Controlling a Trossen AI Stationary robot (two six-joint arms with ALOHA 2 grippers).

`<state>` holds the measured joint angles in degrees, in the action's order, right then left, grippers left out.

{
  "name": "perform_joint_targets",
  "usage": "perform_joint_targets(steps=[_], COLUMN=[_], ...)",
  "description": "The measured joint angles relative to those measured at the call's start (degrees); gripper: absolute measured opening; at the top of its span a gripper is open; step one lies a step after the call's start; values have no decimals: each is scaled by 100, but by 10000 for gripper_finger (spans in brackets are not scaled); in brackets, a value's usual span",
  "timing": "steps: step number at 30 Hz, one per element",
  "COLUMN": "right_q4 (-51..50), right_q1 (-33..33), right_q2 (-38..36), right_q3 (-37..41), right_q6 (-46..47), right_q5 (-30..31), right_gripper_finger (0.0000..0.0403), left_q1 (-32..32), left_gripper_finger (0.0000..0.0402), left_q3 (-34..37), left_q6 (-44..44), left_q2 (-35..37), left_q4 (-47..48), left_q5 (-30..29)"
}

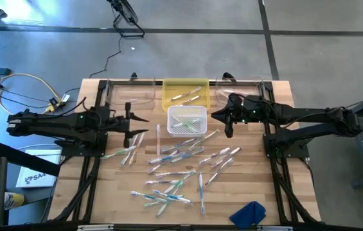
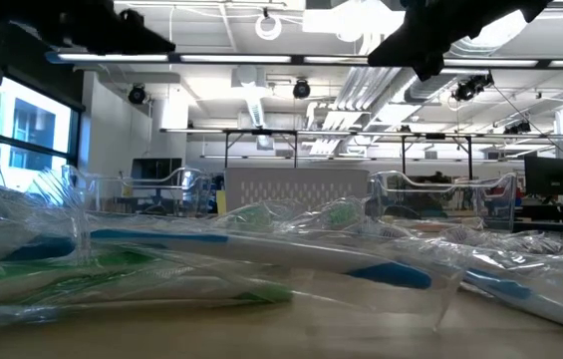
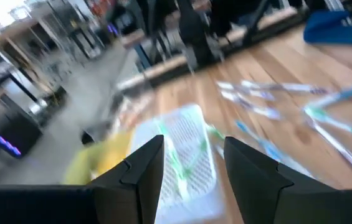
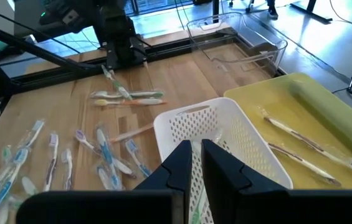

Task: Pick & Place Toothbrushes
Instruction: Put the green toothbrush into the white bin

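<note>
Many toothbrushes (image 1: 181,160), thin white sticks with green, blue or pink accents in clear wrappers, lie flat and scattered on the wooden table. More of them lie in the white basket (image 1: 187,120) and in the yellow tray (image 1: 185,93) behind it. My left gripper (image 1: 141,122) hovers left of the basket, open, with nothing between its fingers (image 3: 144,171). My right gripper (image 1: 218,119) hovers at the basket's right side, above the table. Its fingers (image 4: 182,165) are shut with only a slit between them, and nothing shows in it.
Two clear plastic containers (image 1: 130,93) (image 1: 245,90) flank the yellow tray at the far edge. A blue cloth (image 1: 248,213) lies at the near right. Dark frame rails (image 1: 91,167) (image 1: 277,167) run along both sides of the table.
</note>
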<state>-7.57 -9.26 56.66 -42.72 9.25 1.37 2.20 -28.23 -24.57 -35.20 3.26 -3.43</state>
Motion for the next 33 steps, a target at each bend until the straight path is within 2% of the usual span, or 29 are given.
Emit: perform_joint_targets(steps=[9,15,22,25,33], right_q4=[-82,-184,-211,-211,-213], right_q1=[0,0,0,0,0], right_q2=[0,0,0,0,0], right_q3=[0,0,0,0,0], right_q6=[-3,-39,-45,-45,-47], right_q5=[0,-2,-2,-2,-2], right_gripper_finger=[28,28,28,28,28], left_q1=[2,4,4,4,4], left_gripper_finger=[161,161,161,161,161], left_q3=[0,0,0,0,0], left_q6=[1600,2654,3861,4092,3902], left_q2=[-31,-33,-33,-33,-33], left_q4=[1696,2732,3389,3484,3414], left_q5=[32,439,746,766,760])
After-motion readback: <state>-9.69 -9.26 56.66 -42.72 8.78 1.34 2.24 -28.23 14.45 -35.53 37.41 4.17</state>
